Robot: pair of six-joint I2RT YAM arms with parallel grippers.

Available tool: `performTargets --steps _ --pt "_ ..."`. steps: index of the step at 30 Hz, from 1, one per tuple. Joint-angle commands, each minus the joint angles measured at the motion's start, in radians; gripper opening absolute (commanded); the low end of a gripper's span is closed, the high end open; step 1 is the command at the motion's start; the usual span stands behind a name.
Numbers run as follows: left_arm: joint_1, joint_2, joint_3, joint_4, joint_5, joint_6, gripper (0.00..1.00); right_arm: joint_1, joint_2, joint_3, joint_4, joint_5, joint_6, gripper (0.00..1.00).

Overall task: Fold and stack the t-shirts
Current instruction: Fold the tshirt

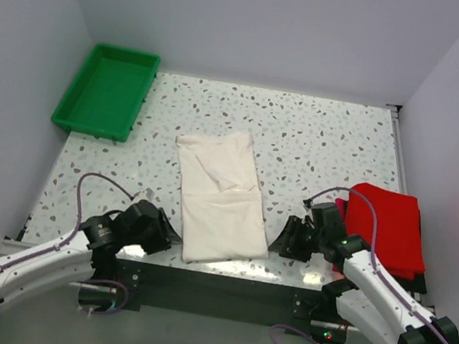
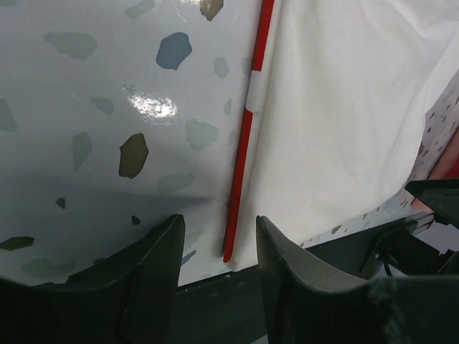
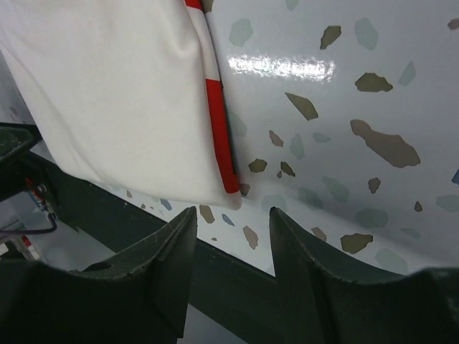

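While it lies folded into a long narrow panel, the off-white t-shirt (image 1: 220,201) occupies the middle of the table (image 1: 331,136), with its near end at the near edge between the two arms.

- Orientation: the long axis runs near to far on a slight slant, the far end sitting a little left of the near end. Which end holds the collar cannot be told.
- Edges: a red-and-white strip (image 2: 240,143) shows along each long side at the near corners in both wrist views. It is probably print or trim caught at the side folds.
- Left gripper (image 1: 155,228): low over the table, just left of the shirt's near-left corner. The jaws are parted with nothing between them.
- Right gripper (image 1: 289,234): low, just right of the near-right corner. The jaws are parted and hold nothing.
- Reason for placement (judgement): one claw at each near corner suits the next fold, pinching the near end and carrying it toward the far end to halve the panel.
- Red t-shirts (image 1: 387,223): a folded pile at the near right, beside the right arm and well apart from the off-white one. This is likely the stack that takes the finished shirt.
- Green tray (image 1: 92,128): far left, apart from all cloth.
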Motion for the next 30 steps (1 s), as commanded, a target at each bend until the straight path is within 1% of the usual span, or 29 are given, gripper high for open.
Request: performTargets --steps 1,4,5,8,14,22,25,27,28,30 --pt "-0.051 0.076 0.005 0.003 0.008 -0.024 0.50 -0.001 0.006 -0.036 0.028 -0.048 0.019 0.49" --pt "-0.112 0.134 0.002 0.047 0.008 -0.028 0.51 0.001 0.034 -0.055 0.052 -0.062 0.016 0.49" --pt "-0.138 0.154 0.000 0.055 0.029 -0.033 0.51 0.001 0.040 -0.059 0.055 -0.062 0.013 0.49" --pt "-0.175 0.186 -0.004 0.068 0.037 -0.045 0.52 0.001 0.052 -0.072 0.083 -0.066 0.017 0.49" --pt "-0.207 0.217 -0.017 0.057 0.049 -0.073 0.50 0.001 0.089 -0.090 0.135 -0.074 0.031 0.49" --pt "-0.218 0.291 -0.015 0.109 0.051 -0.067 0.46 0.025 0.156 -0.104 0.249 -0.094 0.077 0.48" --pt "-0.218 0.303 -0.005 0.133 0.034 -0.059 0.41 0.036 0.179 -0.104 0.273 -0.094 0.085 0.46" --pt "-0.218 0.306 0.009 0.141 0.017 -0.056 0.36 0.041 0.191 -0.109 0.292 -0.094 0.096 0.45" --pt "-0.218 0.306 0.017 0.140 0.015 -0.053 0.29 0.041 0.193 -0.110 0.298 -0.095 0.103 0.41" --pt "-0.218 0.302 0.041 0.127 -0.023 -0.048 0.23 0.041 0.195 -0.110 0.302 -0.101 0.106 0.35"
